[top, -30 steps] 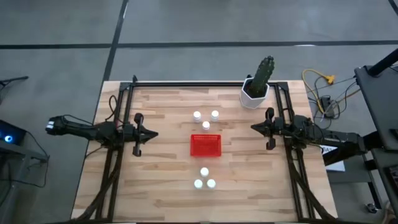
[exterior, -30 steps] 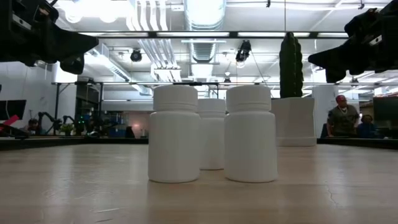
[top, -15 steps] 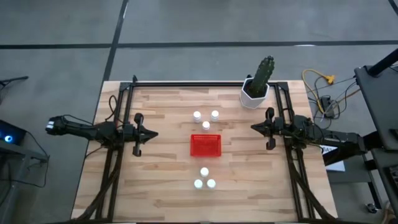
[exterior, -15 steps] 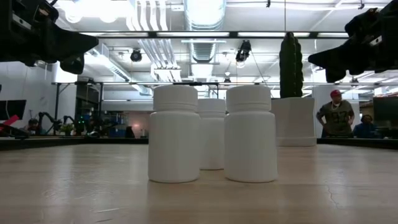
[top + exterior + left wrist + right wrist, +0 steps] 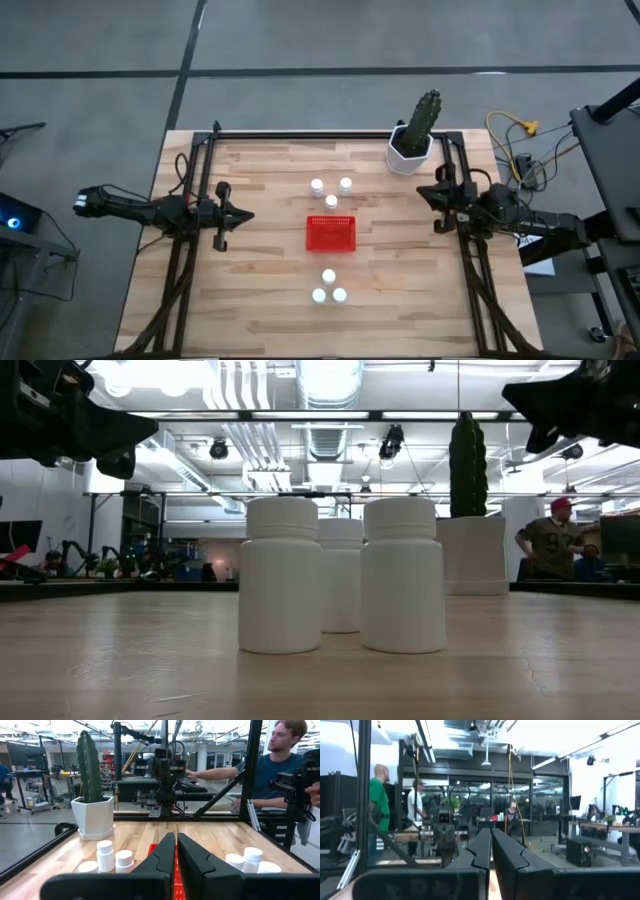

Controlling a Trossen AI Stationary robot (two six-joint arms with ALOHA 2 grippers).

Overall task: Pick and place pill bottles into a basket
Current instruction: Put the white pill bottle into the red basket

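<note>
right claw [image 5: 441,193] now higher, farther from basket [image 5: 330,234]

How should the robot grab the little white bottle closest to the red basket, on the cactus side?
Probably from straight above, pinching the round sides just below the cap. That bottle stands upright, two more bottles sit close behind it, and the basket is right beside it.

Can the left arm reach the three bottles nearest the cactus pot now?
Probably yes: nothing stands between the left gripper and those pill bottles; the basket sits beside that path.
</note>
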